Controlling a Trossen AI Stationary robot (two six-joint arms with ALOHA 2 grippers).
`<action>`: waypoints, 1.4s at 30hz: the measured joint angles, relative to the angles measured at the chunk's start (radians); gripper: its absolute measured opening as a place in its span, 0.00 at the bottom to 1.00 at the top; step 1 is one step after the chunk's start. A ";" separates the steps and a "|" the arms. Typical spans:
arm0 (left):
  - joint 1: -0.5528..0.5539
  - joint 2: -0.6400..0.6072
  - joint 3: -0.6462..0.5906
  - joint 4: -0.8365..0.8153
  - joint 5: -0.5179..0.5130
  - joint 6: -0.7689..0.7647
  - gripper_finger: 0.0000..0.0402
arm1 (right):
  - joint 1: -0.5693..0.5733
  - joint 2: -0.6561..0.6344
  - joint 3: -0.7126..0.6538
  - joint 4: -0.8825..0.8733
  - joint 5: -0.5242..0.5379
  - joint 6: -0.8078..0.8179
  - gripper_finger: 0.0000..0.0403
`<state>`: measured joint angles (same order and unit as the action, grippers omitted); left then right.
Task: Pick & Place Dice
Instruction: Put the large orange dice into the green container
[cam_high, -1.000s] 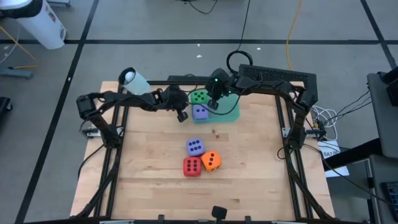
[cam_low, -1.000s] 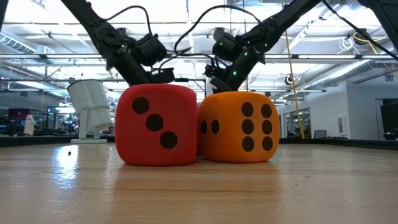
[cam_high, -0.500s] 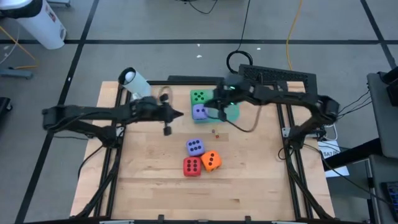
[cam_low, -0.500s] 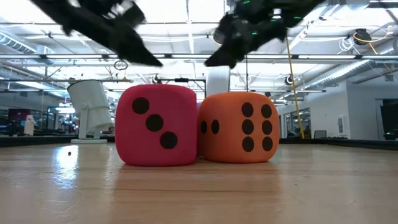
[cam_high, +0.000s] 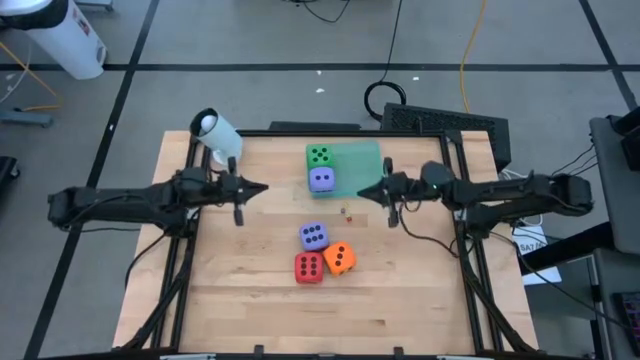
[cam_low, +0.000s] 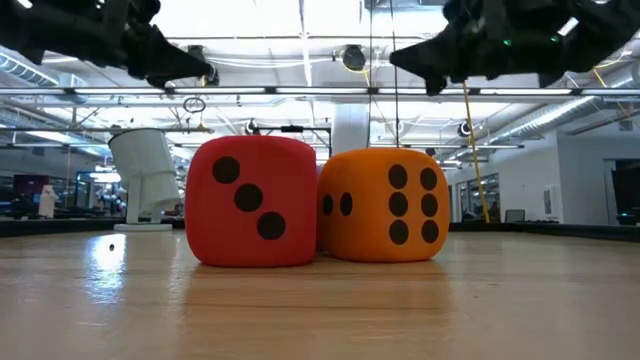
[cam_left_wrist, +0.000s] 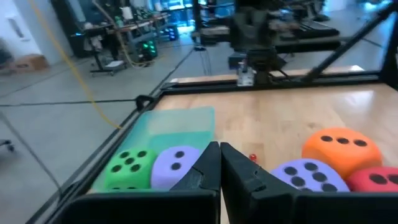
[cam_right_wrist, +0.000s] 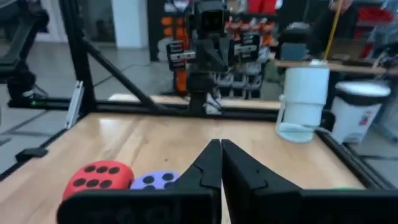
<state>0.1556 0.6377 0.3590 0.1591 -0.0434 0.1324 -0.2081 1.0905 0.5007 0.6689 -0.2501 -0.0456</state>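
- Pale wooden table (cam_high: 390, 290) fills a dark metal frame, standing on a grey floor crossed by black tape lines.
- Beyond the table edge the low view shows a wide hall with ceiling lights, white beams and cluttered benches far behind.
- A white cylindrical container (cam_high: 216, 133) sits at the far left corner of the table (it also shows in the right wrist view (cam_right_wrist: 305, 104)).
- A translucent green tray (cam_high: 362, 158) lies flat at the far middle of the table.
- The green die (cam_high: 320, 156) and one purple die (cam_high: 322, 180) rest on the tray's left part, touching each other.
- The other purple die (cam_high: 313, 236), the orange die (cam_high: 340, 259) and the red die (cam_high: 308, 268) huddle together near the table's centre, each touching its neighbour.
- A tiny red speck (cam_high: 347, 212) lies on the wood between the two groups.
- The left gripper (cam_high: 262, 187) hangs over the table's left side, fingers pressed together and holding nothing.
- The right gripper (cam_high: 361, 192) hangs over the right side, pointing toward the left one, fingers likewise pressed together and empty.
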 joint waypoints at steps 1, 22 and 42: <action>0.003 -0.014 0.000 -0.009 -0.014 -0.020 0.01 | 0.010 -0.006 -0.021 0.018 0.029 -0.001 0.00; -0.027 -0.049 0.000 -0.014 -0.074 -0.082 0.02 | 0.020 -0.004 -0.070 -0.026 0.106 -0.113 0.00; -0.026 -0.049 0.001 -0.035 -0.099 -0.100 0.02 | 0.229 0.103 0.084 -0.211 0.306 -0.041 0.60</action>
<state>0.1295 0.5888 0.3599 0.1238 -0.1421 0.0320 0.0206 1.1930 0.5846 0.4576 0.0555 -0.0868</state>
